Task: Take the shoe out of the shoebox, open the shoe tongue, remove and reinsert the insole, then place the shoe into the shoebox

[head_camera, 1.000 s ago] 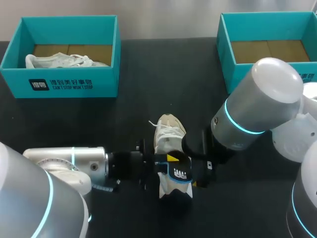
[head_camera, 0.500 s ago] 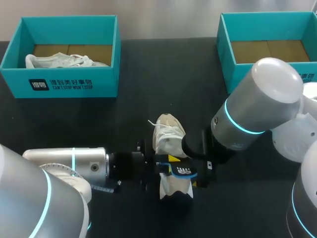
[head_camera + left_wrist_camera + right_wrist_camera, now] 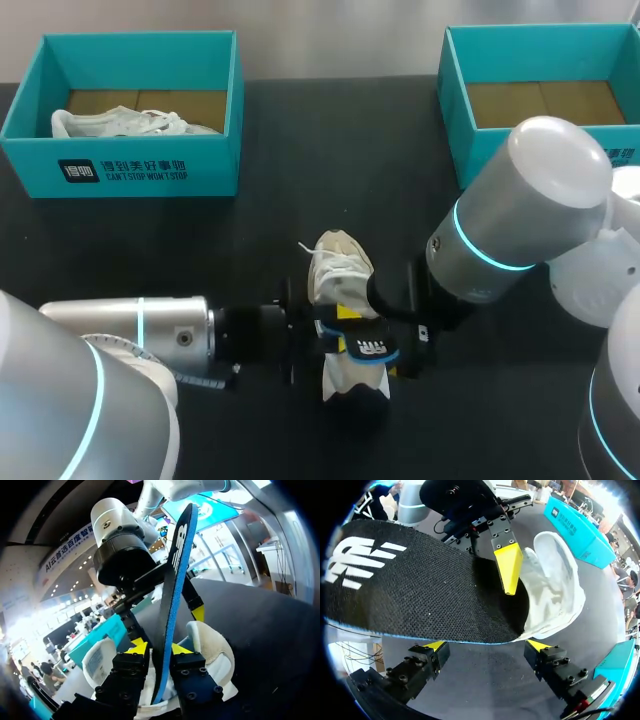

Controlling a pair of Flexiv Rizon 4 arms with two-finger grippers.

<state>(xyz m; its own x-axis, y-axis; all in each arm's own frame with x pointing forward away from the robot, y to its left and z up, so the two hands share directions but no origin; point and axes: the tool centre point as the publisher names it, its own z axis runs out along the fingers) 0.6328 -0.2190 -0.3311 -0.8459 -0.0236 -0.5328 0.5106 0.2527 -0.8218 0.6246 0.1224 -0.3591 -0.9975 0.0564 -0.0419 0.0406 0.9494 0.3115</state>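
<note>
Your left claw (image 3: 157, 648) pinches the thin, probably bendy insole (image 3: 175, 580); your right claw (image 3: 486, 645) gapes wide, so take its free end.

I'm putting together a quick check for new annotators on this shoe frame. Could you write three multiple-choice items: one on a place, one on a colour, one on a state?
1. Where is the shoe nearest the grippers?
A. in the left shoebox
B. on the table
C. in the right shoebox

2. What colour are both shoeboxes?
A. teal
B. red
C. white

3. What holds the insole?
A. a person's hand
B. the left gripper, shut on it
C. nothing; it lies flat on the table

Key:
1 B: the shoe stands on the dark table between the two arms.
2 A: both boxes have teal walls.
3 B: the left wrist view shows a yellow tip on each side of the insole, while the right gripper stands open.
</note>
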